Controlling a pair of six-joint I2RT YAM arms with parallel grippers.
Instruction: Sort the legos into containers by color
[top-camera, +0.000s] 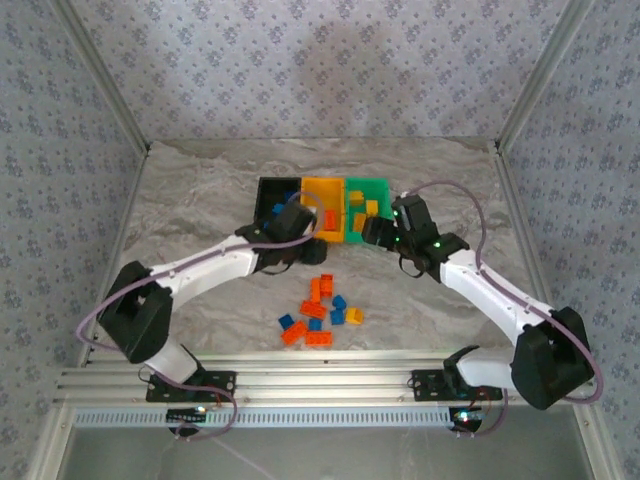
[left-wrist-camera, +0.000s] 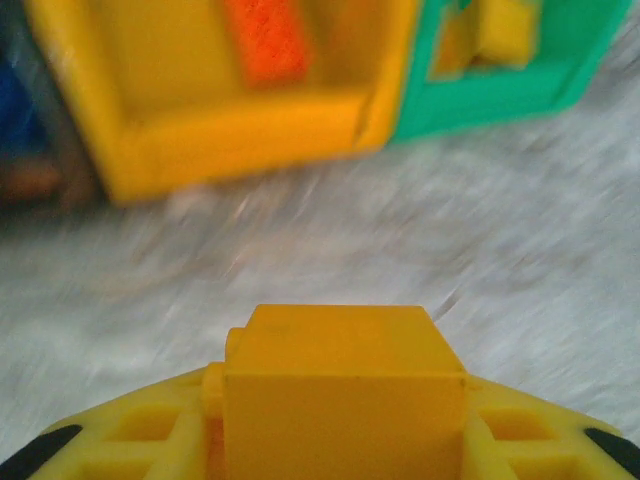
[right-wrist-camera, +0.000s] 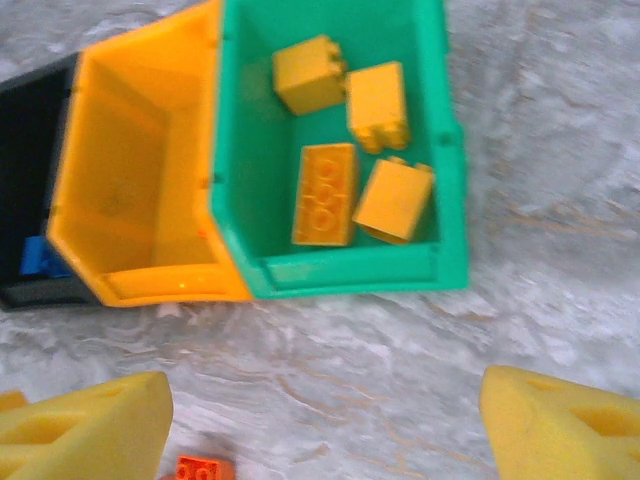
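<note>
Left wrist: containers (left-wrist-camera: 250, 140) blurred beyond the yellow lego (left-wrist-camera: 345, 390).

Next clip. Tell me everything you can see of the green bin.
The green bin is a small open-topped rectangular tub, smooth glossy plastic by its look, with a thicker rim. It stands upright on the grey marbled table, at the right end of the row as seen from above, its side wall joined to the yellow-orange bin. Four yellow bricks lie loose on its floor, one studs up, the others tipped on their sides. No other colour is in it.
</note>
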